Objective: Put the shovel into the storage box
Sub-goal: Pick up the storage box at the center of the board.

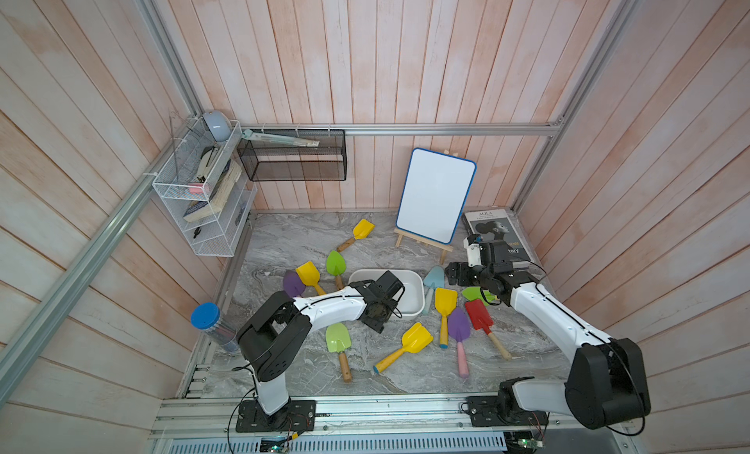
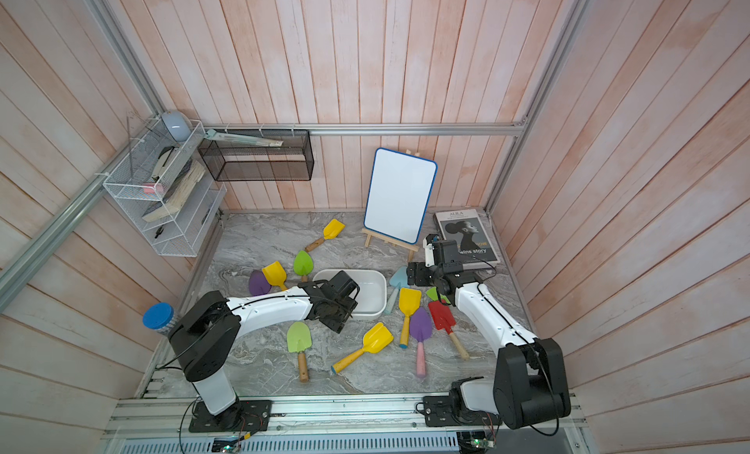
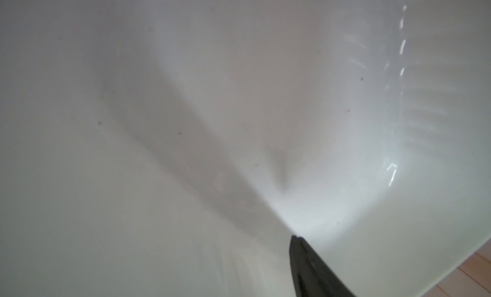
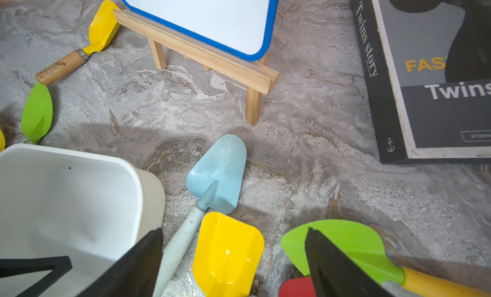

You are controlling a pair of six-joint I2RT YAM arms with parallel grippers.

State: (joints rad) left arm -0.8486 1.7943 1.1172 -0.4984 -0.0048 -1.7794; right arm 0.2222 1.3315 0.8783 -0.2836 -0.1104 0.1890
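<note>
The white storage box (image 1: 414, 306) (image 2: 377, 306) stands mid-table, and the part of its inside that shows holds nothing. My left gripper (image 1: 391, 287) reaches down at the middle of its front edge. The left wrist view fills with the box's white floor (image 3: 132, 70) and shows only one black fingertip (image 3: 300, 251). Several toy shovels lie around the box. My right gripper (image 1: 456, 272) (image 4: 233, 245) is open and raised, just right of the box. It hovers over a yellow shovel blade (image 4: 228, 253), between a light-blue shovel (image 4: 218, 176) and a green one (image 4: 345, 242).
A red shovel (image 1: 479, 316), a purple one (image 1: 459, 326) and another yellow one (image 1: 414, 338) lie front right. A whiteboard on an easel (image 1: 436, 194) and a book (image 1: 497, 228) stand behind my right arm. A blue-lidded jar (image 1: 207, 316), white wire rack (image 1: 199, 196) and black mesh basket (image 1: 292, 155) are at the left.
</note>
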